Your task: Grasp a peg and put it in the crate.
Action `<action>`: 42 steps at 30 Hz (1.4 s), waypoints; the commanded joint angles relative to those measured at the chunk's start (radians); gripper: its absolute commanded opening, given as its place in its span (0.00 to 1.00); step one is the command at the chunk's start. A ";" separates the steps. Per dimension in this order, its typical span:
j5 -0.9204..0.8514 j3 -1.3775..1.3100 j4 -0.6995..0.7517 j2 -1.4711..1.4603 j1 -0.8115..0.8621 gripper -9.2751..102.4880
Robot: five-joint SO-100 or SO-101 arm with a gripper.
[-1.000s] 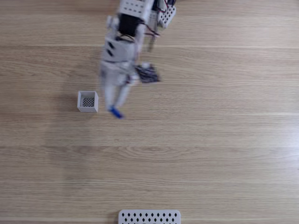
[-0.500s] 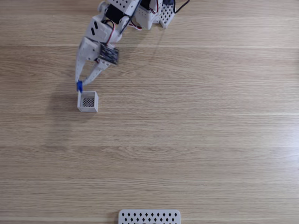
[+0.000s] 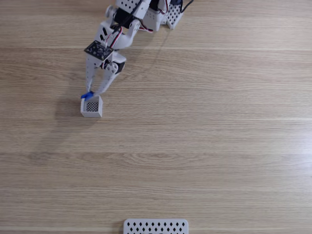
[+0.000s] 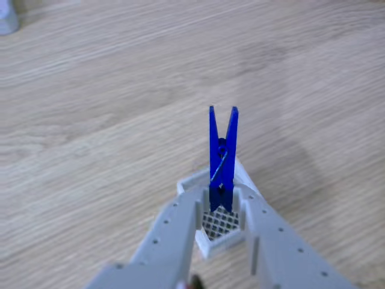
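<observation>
- At left of centre in the fixed view, the crate [image 3: 91, 107] sits on the wooden table [image 3: 204, 136], open top up, ready to receive.
- Just above its upper-left rim, the gripper [image 3: 90, 94] is clamped on the peg [image 3: 87, 95]; in the other view the peg [image 4: 222, 158] stands upright between the fingers [image 4: 180, 224], over the crate [image 4: 218, 221], likely for a drop.
- At bottom centre, a perforated panel [image 3: 155, 226] lies well apart.

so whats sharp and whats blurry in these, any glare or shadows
Fixed view: even, soft light, a pale glare at the right edge; the arm throws a faint shadow left of the crate; the peg is small but distinct. Other view: the peg between the jaws of the gripper is sharp, the far table soft, with a dim shadow right of the crate.
</observation>
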 commanded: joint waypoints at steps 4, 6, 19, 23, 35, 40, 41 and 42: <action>0.011 -0.156 -0.094 -0.081 0.000 0.10; 0.009 -0.175 -0.107 -0.106 0.000 0.10; 0.005 -0.179 -0.095 -0.124 0.038 0.11; 0.005 -0.179 -0.094 -0.121 0.040 0.16; 0.006 -0.179 -0.094 -0.112 0.038 0.15; 0.005 -0.178 -0.081 -0.072 0.023 0.06; 0.005 -0.178 -0.063 -0.054 0.014 0.07; 0.006 -0.178 -0.037 -0.034 -0.003 0.08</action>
